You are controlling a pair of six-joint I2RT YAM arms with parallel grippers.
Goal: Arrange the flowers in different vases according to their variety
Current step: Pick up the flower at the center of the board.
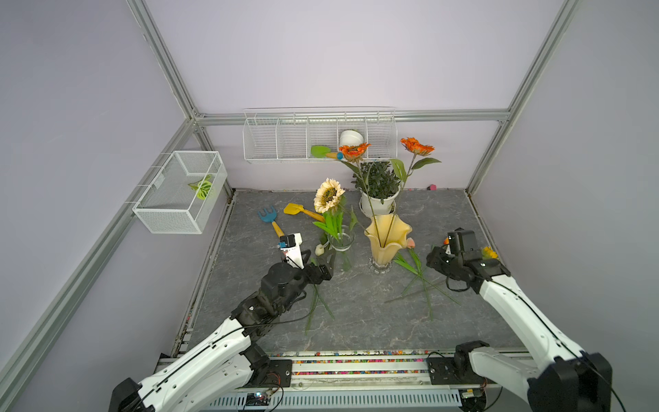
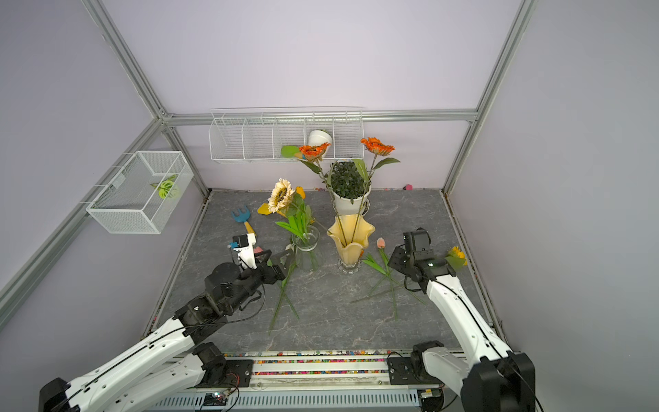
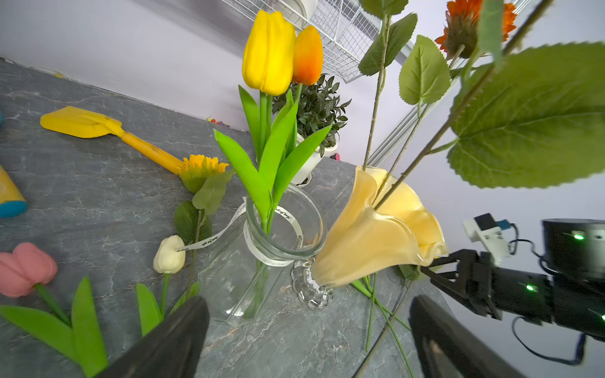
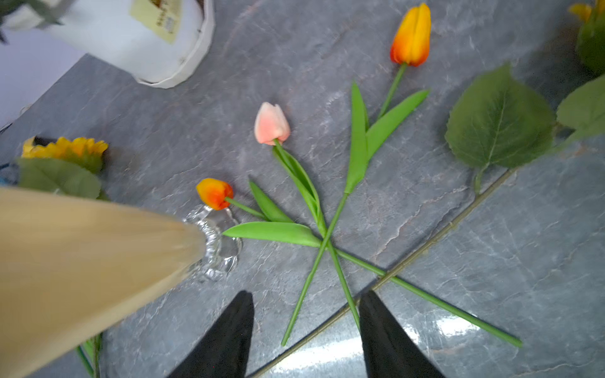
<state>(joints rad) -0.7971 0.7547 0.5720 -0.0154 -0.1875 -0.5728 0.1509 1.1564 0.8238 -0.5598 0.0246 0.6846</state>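
yellow vase | blurred, rim cut off | right pincer | spread

On the bench: shorter vase to the left, taller vase near it on the right. Two tulips stand in the shorter vase, three long-stemmed blooms in the taller vase. Directly behind the taller vase, a potted plant. Right of the taller vase, three loose tulips lie with stems crossed. Behind-left of the shorter vase lie a rake and a shovel. On the back wall, a wire rack; on the left wall, a wire basket.
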